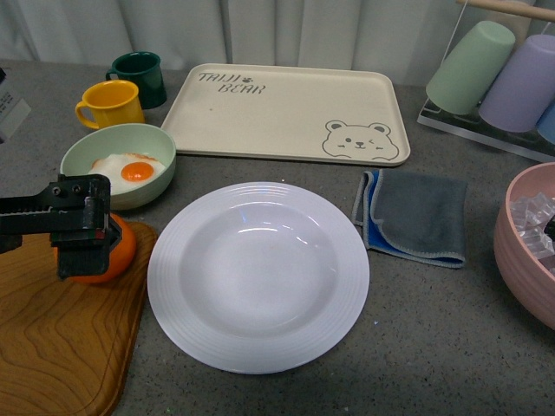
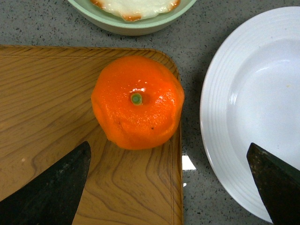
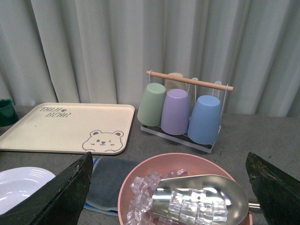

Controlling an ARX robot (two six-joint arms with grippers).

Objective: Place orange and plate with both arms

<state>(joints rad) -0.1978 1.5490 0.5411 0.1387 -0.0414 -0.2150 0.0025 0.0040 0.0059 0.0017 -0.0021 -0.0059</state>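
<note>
Seen from the front, the black left gripper (image 1: 84, 243) sits over the bright dimpled orange (image 1: 121, 251). Only the fruit's flank beyond the jaws shows, and contact cannot be judged there. The brown wooden board (image 1: 61, 347) beneath the jaws runs off the frame. In the left wrist view the round white ridged plate (image 2: 218, 103) beside one jaw is cut by the edge and partly covered by that finger (image 2: 276, 183). In the right wrist view the pink bowl (image 3: 140, 180) of ice between the jaws is cropped, and the metal scoop (image 3: 201, 192) loses its handle behind one black finger (image 3: 276, 187).

Grey table (image 1: 434, 347): plate (image 1: 169, 290), tray (image 1: 286, 113), cloth (image 1: 416, 217)
</note>
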